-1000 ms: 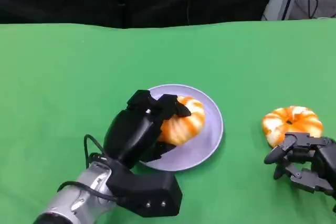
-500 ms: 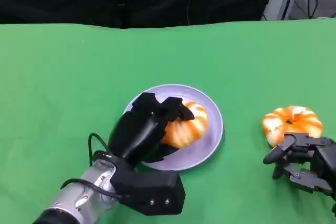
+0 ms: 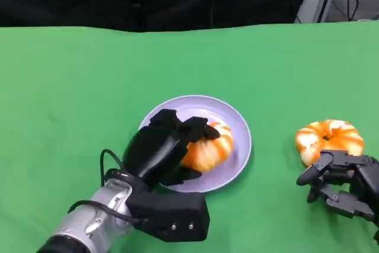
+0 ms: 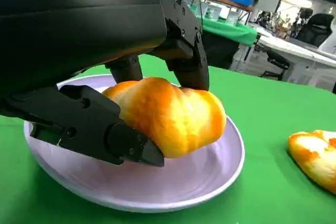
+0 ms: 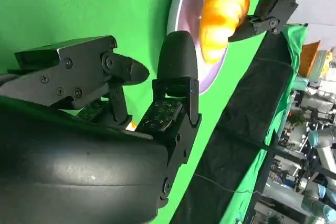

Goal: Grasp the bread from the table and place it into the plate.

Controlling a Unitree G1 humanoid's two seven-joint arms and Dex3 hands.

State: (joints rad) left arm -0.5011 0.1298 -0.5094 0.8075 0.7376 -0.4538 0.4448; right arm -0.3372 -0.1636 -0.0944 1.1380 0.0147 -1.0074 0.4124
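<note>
On the green table (image 3: 89, 75), near its middle, we see the lavender plate (image 3: 237, 124), and the left hand (image 3: 160, 149) is right over its near-left rim. That hand grips a golden, orange-streaked bread (image 3: 207, 146), fingers (image 3: 198, 127) wrapped over the top of the loaf and the thumb side tucked under its near edge. From the left wrist view we get the close look: the bread (image 4: 168, 114) sits down inside the plate (image 4: 157, 187), its underside touching or just about touching the plate's surface, with one black finger (image 4: 186, 51) pressed on the top of it and another (image 4: 100, 127) lying along its side. So the hand has the loaf clasped, and the loaf is in the plate.

Over on the right side of the table we spot a second bread (image 3: 329, 137), a round ring-shaped one with the same orange and white colouring, lying flat on the cloth well apart from the plate. The right hand (image 3: 343, 182) rests just in front of it, fingers loosely curled and spread apart, holding nothing; the fingertips come close to the ring's near edge, and we cannot tell whether they touch it. In the right wrist view the fingers (image 5: 176, 72) stand apart with only green cloth between them, and beyond them we see the plate (image 5: 184, 14) with the gripped bread (image 5: 223, 14).
</note>
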